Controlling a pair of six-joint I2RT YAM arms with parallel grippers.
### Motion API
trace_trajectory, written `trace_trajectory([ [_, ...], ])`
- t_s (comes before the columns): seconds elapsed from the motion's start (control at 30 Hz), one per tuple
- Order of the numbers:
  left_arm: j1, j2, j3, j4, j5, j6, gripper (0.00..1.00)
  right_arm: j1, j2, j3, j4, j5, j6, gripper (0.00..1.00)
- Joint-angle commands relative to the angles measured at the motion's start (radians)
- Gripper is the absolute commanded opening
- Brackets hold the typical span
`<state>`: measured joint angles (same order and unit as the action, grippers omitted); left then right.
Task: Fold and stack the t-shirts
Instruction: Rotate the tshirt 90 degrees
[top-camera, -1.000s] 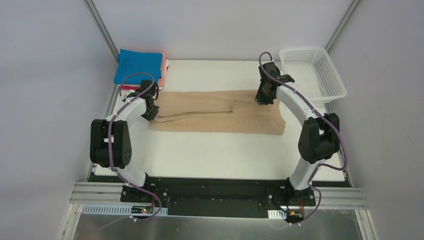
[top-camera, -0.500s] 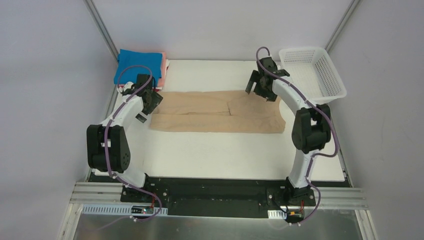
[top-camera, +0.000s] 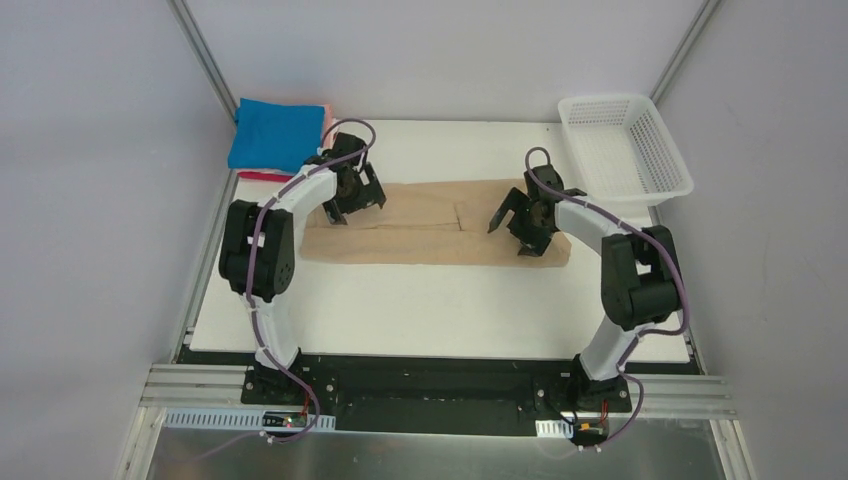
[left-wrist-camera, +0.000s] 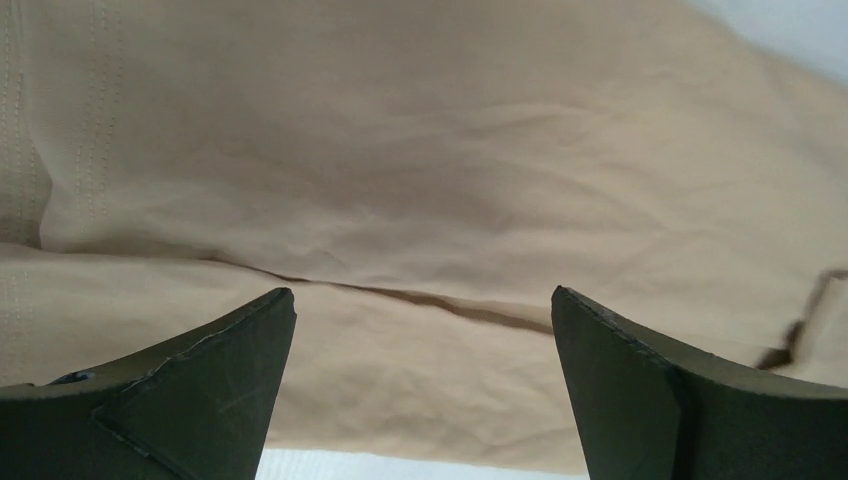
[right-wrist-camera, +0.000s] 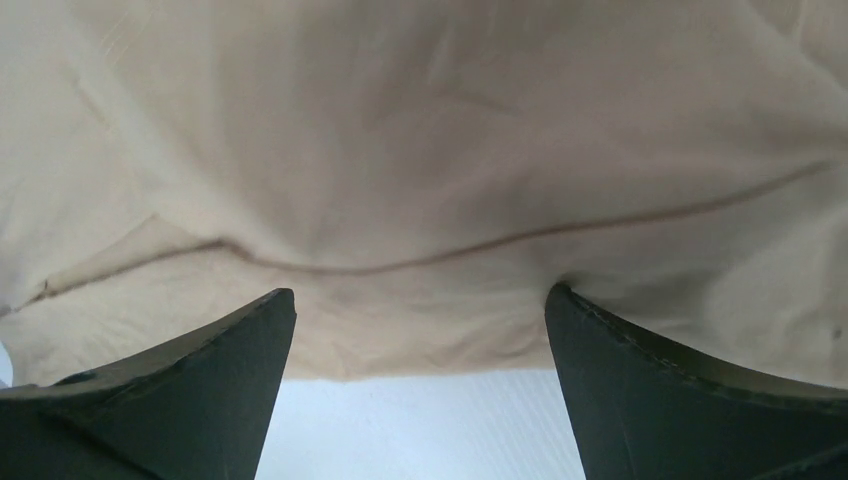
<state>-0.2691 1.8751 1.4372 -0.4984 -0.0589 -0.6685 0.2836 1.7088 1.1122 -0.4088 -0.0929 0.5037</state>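
Top external: left gripper and right gripper have let go and swung inward over the tan t-shirt. Fingers are apart and nothing is held; lengthwise fold looks done.

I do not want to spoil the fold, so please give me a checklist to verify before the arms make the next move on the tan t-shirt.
1. Left gripper open, holding nothing: ok.
2. Right gripper open, holding nothing: ok.
3. Tan t-shirt lying flat as a long strip on the table: ok.
4. Shirt's near edge visible between the fingertips in both wrist views: ok.
5. Fingertips touching the cloth: cannot tell.
6. Folded stack, blue on top, apart from the tan t-shirt: ok.
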Motion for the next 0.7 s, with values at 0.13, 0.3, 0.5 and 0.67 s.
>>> trace_trajectory([
  [0.13, 0.018, 0.022, -0.151, -0.019, 0.143, 0.043, 0.99, -0.076, 0.198, 0.179, 0.011, 0.043, 0.013, 0.99],
  [0.3, -0.085, -0.124, -0.357, 0.007, 0.212, 0.012, 0.99, -0.129, 0.405, 0.464, -0.006, -0.027, -0.043, 0.99],
  [0.5, -0.317, -0.117, -0.385, 0.010, 0.384, -0.027, 0.99, -0.105, 0.769, 1.052, -0.171, -0.280, -0.053, 0.99],
  [0.67, -0.402, 0.003, -0.236, 0.011, 0.549, -0.003, 0.99, -0.035, 0.957, 1.280, -0.024, -0.384, 0.123, 0.99],
])
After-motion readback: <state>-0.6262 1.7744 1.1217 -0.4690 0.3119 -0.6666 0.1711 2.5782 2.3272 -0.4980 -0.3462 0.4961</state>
